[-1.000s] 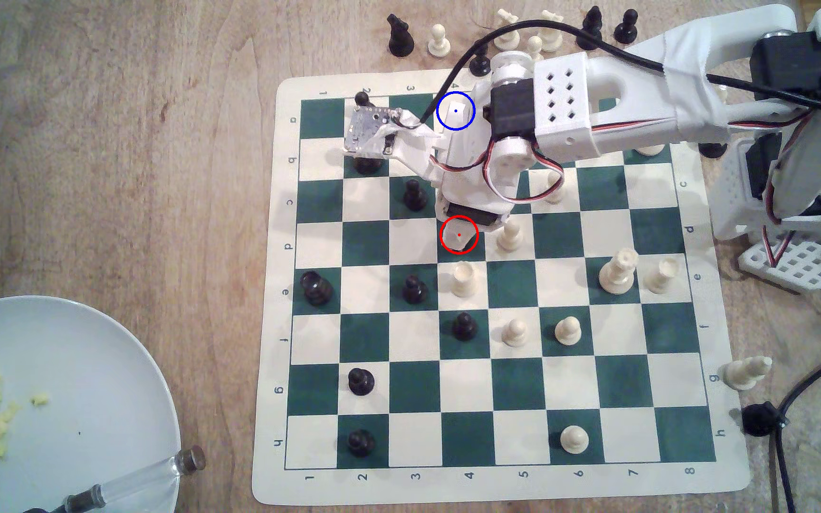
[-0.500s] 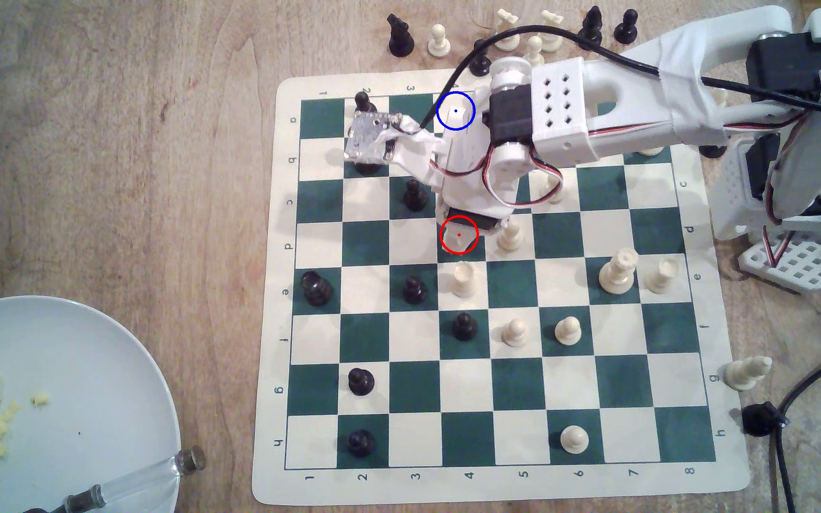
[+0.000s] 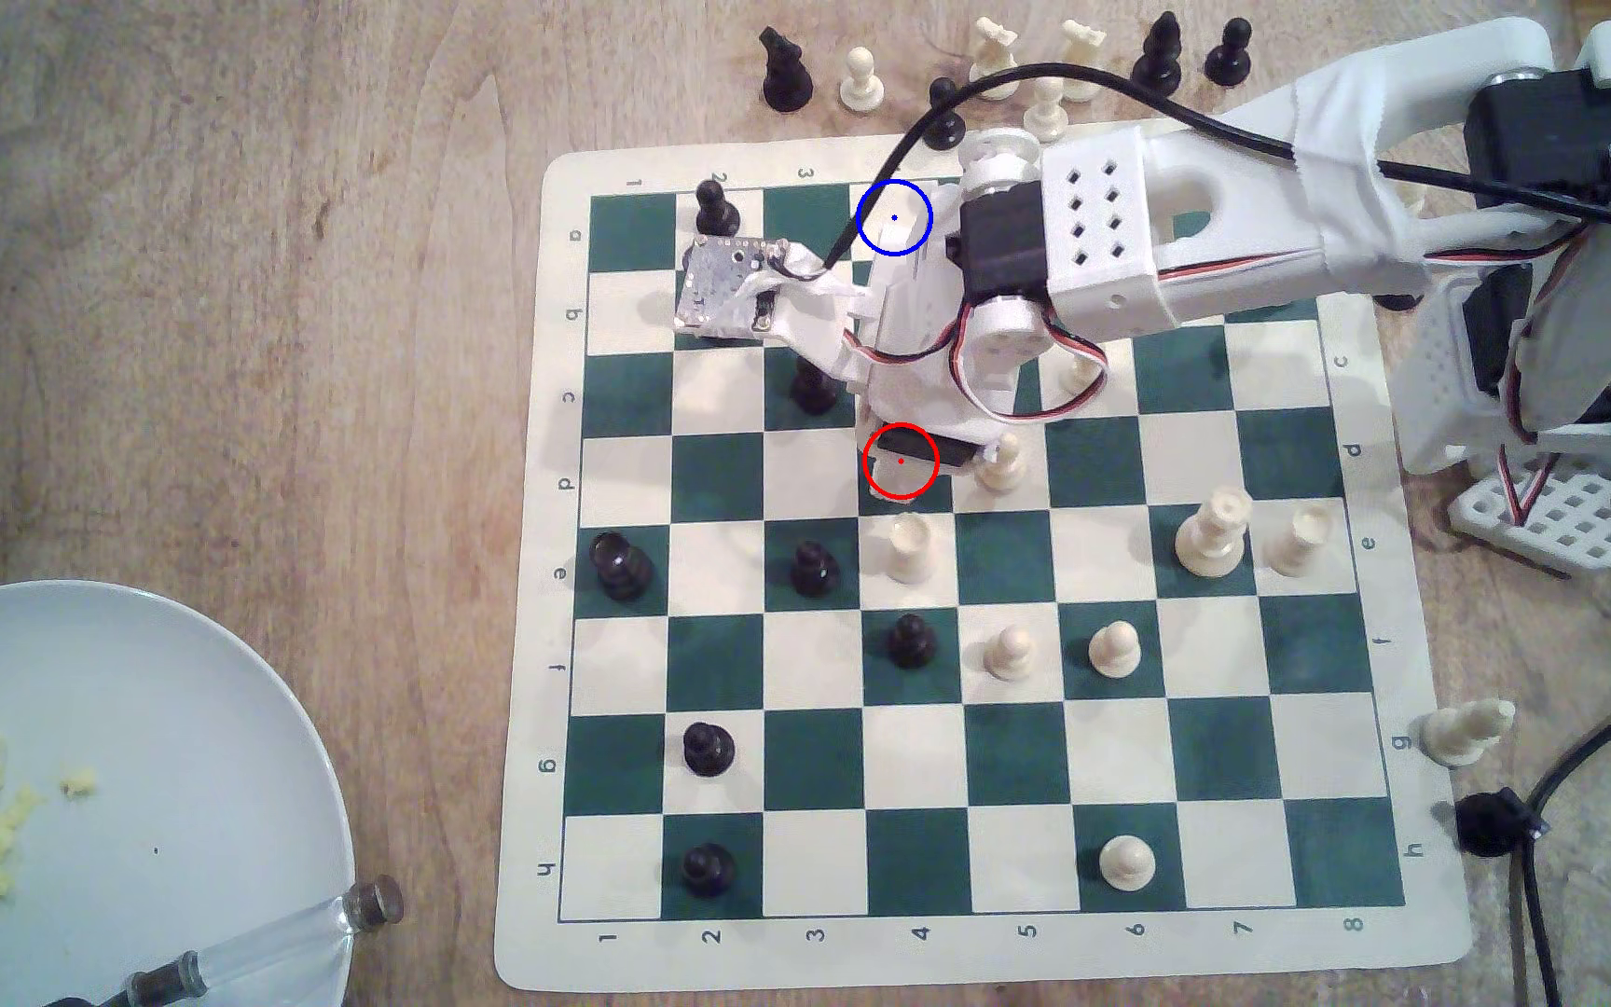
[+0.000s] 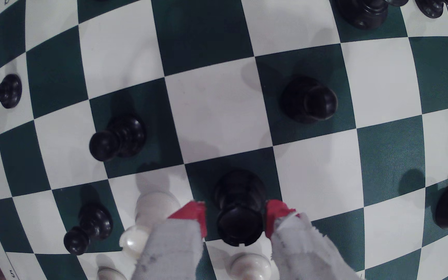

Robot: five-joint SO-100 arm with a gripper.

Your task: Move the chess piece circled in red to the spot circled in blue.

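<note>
The black rook (image 4: 239,212) stands on a dark green square between the red-tipped jaws, which sit open just beside it, seemingly not yet touching.

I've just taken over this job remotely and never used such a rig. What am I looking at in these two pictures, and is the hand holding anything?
The white machine is a small robot arm reaching over a green-and-cream chess mat on a wooden table. The exterior view looks down from above; the wrist view comes from a camera mounted on the arm, looking past its hand.

Black and cream pieces stand on the board, with more beyond its far edge. A plate with food crumbs sits at the exterior view's left.

In the wrist view, the two red-tipped fingers flank the black rook, close on either side. Whether they are actually pressing on it, I cannot tell. The blue ring marks the destination square.
</note>
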